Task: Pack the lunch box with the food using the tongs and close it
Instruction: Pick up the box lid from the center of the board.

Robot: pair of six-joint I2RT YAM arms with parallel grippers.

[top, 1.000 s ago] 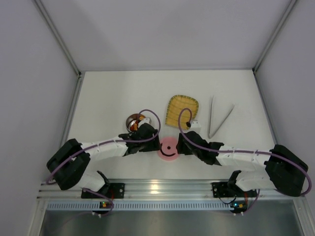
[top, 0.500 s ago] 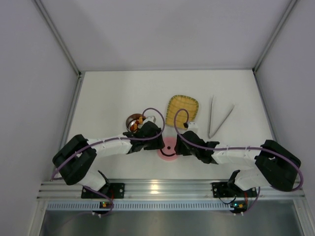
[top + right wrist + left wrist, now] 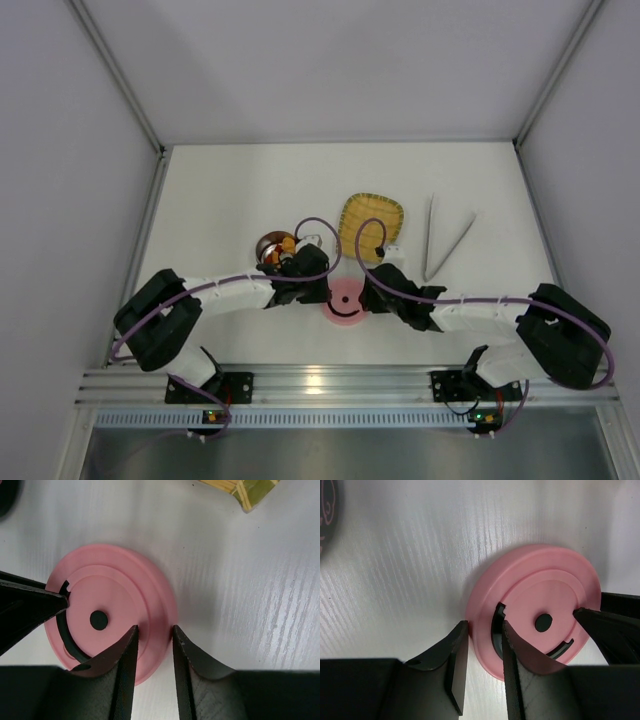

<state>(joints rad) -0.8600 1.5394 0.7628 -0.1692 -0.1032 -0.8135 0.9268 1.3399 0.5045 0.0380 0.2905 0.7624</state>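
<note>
From above, the left pincer (image 3: 318, 290) and the right pincer (image 3: 368, 296) meet from opposite sides over the pink lid (image 3: 345, 300), which lies flat on the tabletop (image 3: 220, 190) between them. The bowl (image 3: 275, 246) stands just behind the left pincer with orange food (image 3: 281, 243) in it. The tray (image 3: 370, 224) is behind the right pincer, and the tongs (image 3: 441, 240) lie apart, farther to its right. With food in the bowl, closing looks like the step in hand. A thin, flat disc gives one pincer little to lift, which is probably why each takes an edge.

In the left wrist view the fingers (image 3: 455, 667) stand narrow across the near rim. One is outside and touching the edge, the other rests on top beside the black smile mark, and they look clamped on the lid. The lid is glossy, with a raised round centre and a black dot. A tip of the right pincer reaches its far side.

In the right wrist view the fingers (image 3: 192, 672) are also narrow and straddle the near rim, one on top and one at the edge. Whether they grip it yet, I cannot tell. A corner of the tray shows beyond.
</note>
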